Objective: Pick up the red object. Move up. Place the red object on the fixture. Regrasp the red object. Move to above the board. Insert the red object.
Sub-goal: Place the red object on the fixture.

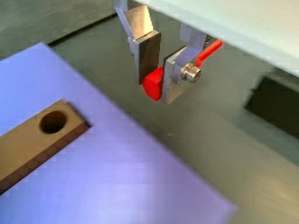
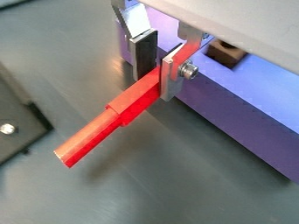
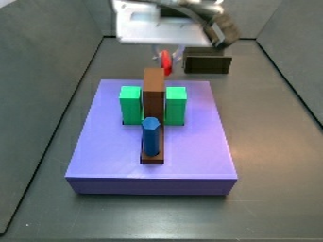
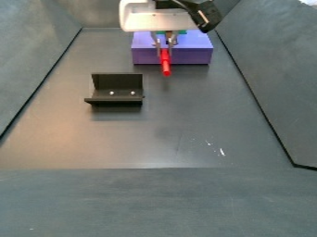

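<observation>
Clearly the gripper (image 2: 160,72) has its 2 silver fingers closed down to the width of the red object (image 2: 111,124), clamping it near one end so most of its length sticks out free. In a side view the gripper (image 4: 165,40) hangs at the near edge of the board (image 4: 192,54), with the red object (image 4: 165,60) held level, pointing toward the camera, well clear of the fixture (image 4: 114,90) on the floor. In a wrist view only the red object's short end (image 1: 153,83) shows between the pads, above the board's lavender edge (image 1: 105,166) and near the brown bar (image 1: 41,140) with its round hole.

Judging by its look, the red object is a slim, stiff, light plastic peg with a stepped, squarish shaft. Smooth faces could slip or pivot in the pads, especially gripped so far from the middle. Holding flat faces squarely, close to the thicker end, seems the safest purchase for steering the free tip into a hole.
</observation>
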You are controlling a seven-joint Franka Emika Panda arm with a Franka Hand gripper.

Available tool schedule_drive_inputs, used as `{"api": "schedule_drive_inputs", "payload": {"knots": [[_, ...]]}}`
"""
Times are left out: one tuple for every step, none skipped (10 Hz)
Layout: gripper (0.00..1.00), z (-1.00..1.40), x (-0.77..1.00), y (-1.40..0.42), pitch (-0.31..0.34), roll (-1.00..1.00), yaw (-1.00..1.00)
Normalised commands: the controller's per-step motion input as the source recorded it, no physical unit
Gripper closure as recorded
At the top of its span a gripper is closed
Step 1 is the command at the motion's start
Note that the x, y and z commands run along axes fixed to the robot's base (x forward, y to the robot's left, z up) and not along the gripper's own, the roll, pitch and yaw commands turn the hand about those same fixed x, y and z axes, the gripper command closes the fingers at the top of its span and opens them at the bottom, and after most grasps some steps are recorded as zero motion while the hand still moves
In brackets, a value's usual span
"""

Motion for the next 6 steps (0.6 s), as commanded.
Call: {"api": "schedule_drive_inputs", "payload": {"knots": [[1.00,0.34,0.51,0.20,0.091,-1.00,-0.05],[1.00,0.33,0.50,0.19,0.094,-1.00,-0.05],[1.00,0.32,0.49,0.18,0.100,-1.00,-0.05],[1.00,0.35,0.47,0.23,0.123,-1.00,-0.02],[1.00,0.39,0.45,0.26,0.151,-1.00,-0.02],[1.00,0.39,0.43,0.27,0.174,-1.00,-0.02]]}}
